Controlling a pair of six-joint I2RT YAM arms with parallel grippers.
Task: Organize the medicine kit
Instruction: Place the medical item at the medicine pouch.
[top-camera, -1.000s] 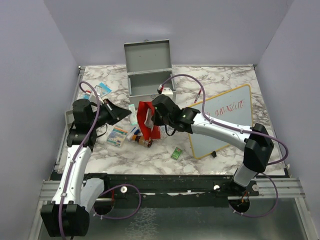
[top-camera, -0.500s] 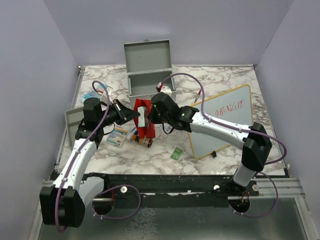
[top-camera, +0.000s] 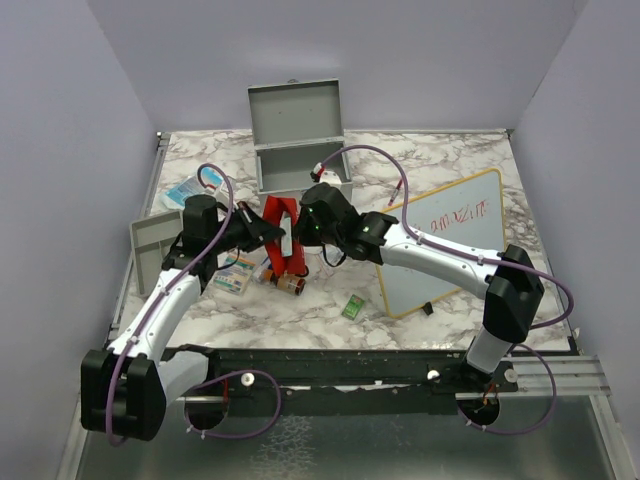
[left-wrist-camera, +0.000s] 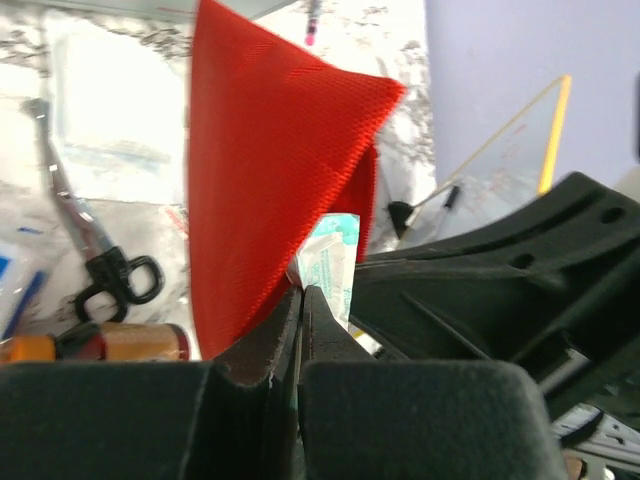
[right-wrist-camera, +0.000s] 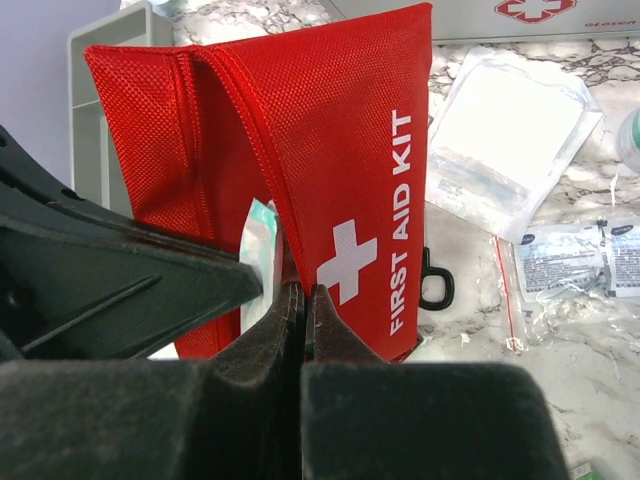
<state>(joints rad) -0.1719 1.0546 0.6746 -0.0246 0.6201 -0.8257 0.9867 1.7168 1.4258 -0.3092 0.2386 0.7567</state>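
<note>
The medicine kit (top-camera: 298, 168) sits at the far centre of the marble table (top-camera: 320, 310), its lid raised and leaning back. Just nearer than it, a red pouch (top-camera: 278, 215) stands between the two arms. The left gripper (top-camera: 266, 233) meets it from the left and the right gripper (top-camera: 303, 232) from the right, both with fingers drawn together. On the near side of the pouch lie a small brown bottle (top-camera: 291, 285) and a printed carton (top-camera: 237, 272). A grey divided tray (top-camera: 150, 245) sits at the left edge. A wood-framed whiteboard (top-camera: 450, 240) with red writing lies on the right, with a small green packet (top-camera: 352, 307) near its near-left corner.
</note>
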